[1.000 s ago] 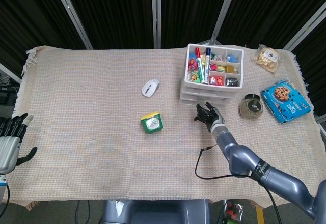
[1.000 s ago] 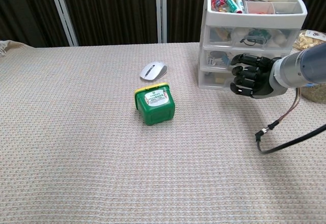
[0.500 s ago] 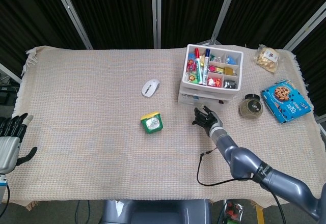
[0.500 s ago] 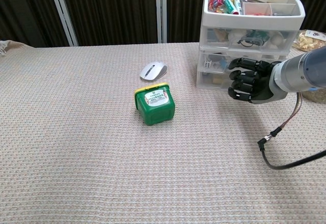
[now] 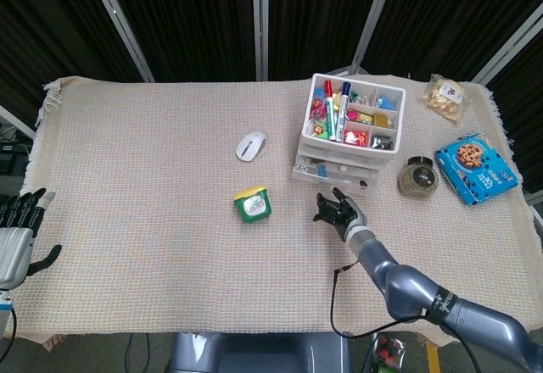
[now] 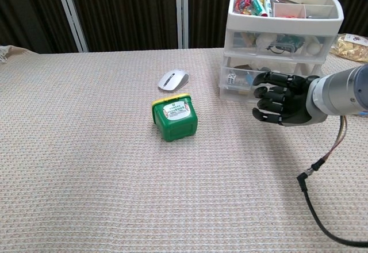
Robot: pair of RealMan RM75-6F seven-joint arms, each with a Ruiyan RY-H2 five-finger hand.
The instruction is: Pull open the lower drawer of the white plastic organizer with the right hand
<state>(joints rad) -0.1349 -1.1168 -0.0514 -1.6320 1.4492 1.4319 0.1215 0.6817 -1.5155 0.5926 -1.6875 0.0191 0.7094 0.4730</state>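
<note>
White plastic organizer (image 5: 349, 127), three tiers, was recorded near the far right of the woven tablecloth (image 5: 153, 220), with the lower drawer (image 5: 327, 173) drawn out toward the robot beyond the tiers above. Over the preceding second the drawer front was seen to have advanced with the right hand (image 6: 283, 98), and the whole unit appeared slightly shifted; the pull was judged well under way, though full extension could not be confirmed. The right hand was noted with fingers (image 6: 265, 95) curled at the drawer front; whether the handle was hooked or merely touched could not be told. The left hand (image 5: 17, 233) was logged at the near left table edge, empty, fingers apart. A green container (image 6: 174, 115) and a mouse (image 6: 173, 79) were left untouched.
</note>
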